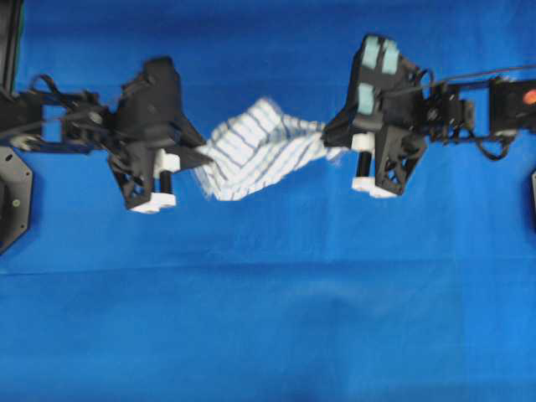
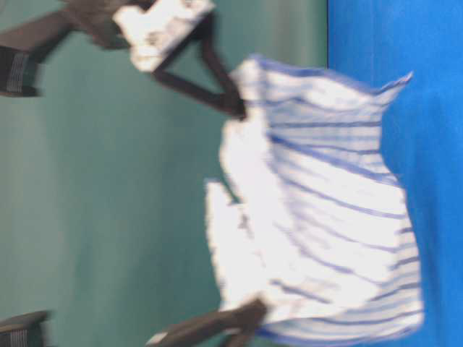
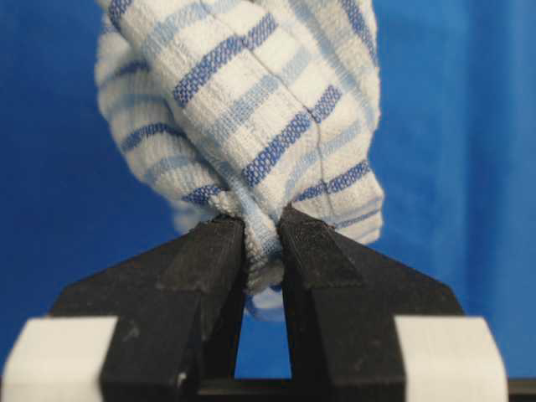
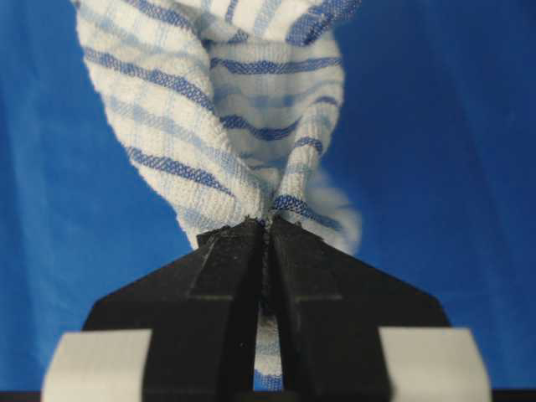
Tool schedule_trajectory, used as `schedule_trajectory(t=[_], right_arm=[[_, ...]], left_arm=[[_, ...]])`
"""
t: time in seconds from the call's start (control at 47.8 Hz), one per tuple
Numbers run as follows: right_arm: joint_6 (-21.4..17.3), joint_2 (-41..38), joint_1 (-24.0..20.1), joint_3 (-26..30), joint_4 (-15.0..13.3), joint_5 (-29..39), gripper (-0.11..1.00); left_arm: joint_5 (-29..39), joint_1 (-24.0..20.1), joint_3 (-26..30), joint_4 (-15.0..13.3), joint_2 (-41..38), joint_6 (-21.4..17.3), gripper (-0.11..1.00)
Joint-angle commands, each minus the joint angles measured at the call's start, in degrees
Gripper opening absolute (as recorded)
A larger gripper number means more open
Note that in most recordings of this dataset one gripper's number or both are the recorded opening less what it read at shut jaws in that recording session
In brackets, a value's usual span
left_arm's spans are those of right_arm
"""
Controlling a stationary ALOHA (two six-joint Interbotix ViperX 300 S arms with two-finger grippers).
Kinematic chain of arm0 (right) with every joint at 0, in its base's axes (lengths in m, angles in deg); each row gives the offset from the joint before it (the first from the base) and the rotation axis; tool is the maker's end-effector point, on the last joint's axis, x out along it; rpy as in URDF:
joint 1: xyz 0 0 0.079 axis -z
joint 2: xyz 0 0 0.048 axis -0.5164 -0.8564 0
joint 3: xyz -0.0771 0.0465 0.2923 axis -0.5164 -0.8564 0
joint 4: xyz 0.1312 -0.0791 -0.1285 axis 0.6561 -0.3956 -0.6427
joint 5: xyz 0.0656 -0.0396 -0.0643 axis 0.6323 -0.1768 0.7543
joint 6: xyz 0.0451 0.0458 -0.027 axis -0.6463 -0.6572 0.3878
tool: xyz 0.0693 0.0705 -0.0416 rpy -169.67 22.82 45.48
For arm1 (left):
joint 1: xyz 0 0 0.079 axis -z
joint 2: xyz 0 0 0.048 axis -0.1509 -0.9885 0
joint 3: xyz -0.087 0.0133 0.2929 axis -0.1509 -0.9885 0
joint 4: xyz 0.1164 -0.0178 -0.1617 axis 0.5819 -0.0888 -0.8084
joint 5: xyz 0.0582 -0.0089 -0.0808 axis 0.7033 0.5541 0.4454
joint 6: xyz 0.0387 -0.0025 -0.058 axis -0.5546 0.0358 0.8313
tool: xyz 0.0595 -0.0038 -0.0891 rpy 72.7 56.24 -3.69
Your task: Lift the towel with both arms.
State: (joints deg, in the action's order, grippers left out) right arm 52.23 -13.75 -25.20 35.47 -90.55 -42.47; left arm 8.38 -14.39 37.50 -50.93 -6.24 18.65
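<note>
The towel [image 1: 260,151], white with thin blue stripes, hangs bunched between the two arms over the blue table cover. My left gripper [image 1: 203,157] is shut on its left end; in the left wrist view a fold of the towel [image 3: 251,126] is pinched between the jaws of the left gripper [image 3: 262,226]. My right gripper [image 1: 328,134] is shut on the right end, and the right wrist view shows the towel [image 4: 209,109] squeezed between the tips of the right gripper [image 4: 266,224]. In the table-level view, which is turned on its side, the towel [image 2: 325,217] sags off the blue cover [image 2: 427,144].
The blue table cover [image 1: 268,318] fills the overhead view. A black arm base [image 1: 12,197] sits at the left edge, and cables run along the right arm [image 1: 469,109].
</note>
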Motion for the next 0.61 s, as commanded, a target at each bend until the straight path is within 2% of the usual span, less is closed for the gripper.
schedule_trajectory(t=[0.0,0.293,0.586], right_arm=[[0.18,3.25,0.09,4.31,-0.53,2.99,0.05],[1.76,7.47,0.09,15.21,-2.90,11.69,0.05],[5.19,8.88,0.09,25.31,-2.90,17.05,0.05]], left_arm=[[3.25,-0.26,3.78,0.26,4.31,-0.18,0.08],[14.33,-0.62,14.24,0.44,10.72,-2.02,0.08],[23.99,-1.05,26.72,0.88,11.34,-5.01,0.08]])
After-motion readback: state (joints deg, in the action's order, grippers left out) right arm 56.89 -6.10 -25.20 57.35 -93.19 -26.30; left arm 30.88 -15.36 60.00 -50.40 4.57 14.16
